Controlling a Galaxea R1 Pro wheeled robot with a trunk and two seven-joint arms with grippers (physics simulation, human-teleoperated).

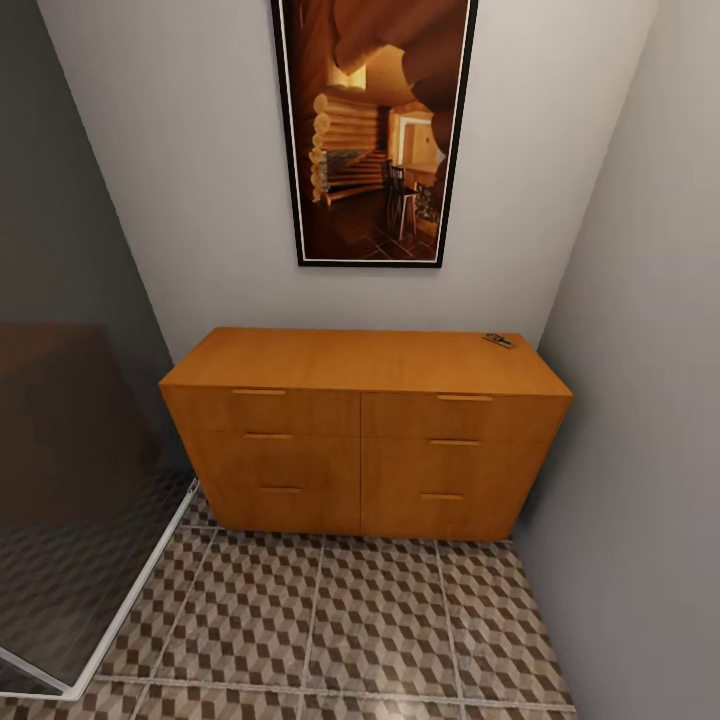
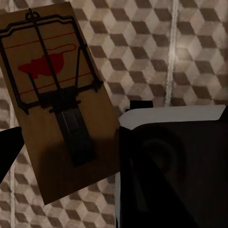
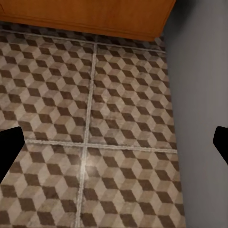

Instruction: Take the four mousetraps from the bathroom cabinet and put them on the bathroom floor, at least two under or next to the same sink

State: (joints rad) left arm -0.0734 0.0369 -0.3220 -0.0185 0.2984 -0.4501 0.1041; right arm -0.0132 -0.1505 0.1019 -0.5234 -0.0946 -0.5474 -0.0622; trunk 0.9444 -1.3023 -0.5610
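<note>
- Left fingers (image 2: 9, 147) grasp a mousetrap (image 2: 59, 102), long axis near-vertical, frame left, above the bathroom floor (image 2: 190, 52).
- Right fingers (image 3: 114, 142): spread, released.
- Another mousetrap (image 1: 498, 340) lies upper right on the cabinet (image 1: 365, 360).

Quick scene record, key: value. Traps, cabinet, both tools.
cabinet: against the back wall, drawers shut
trap on cabinet: one, at the top's back right corner
trap in left tool: held above the floor, red mouse print facing the camera
left tool: shut on that trap
right tool: open, holding nothing, over floor near the cabinet's base
picture: on the wall above the cabinet
</note>
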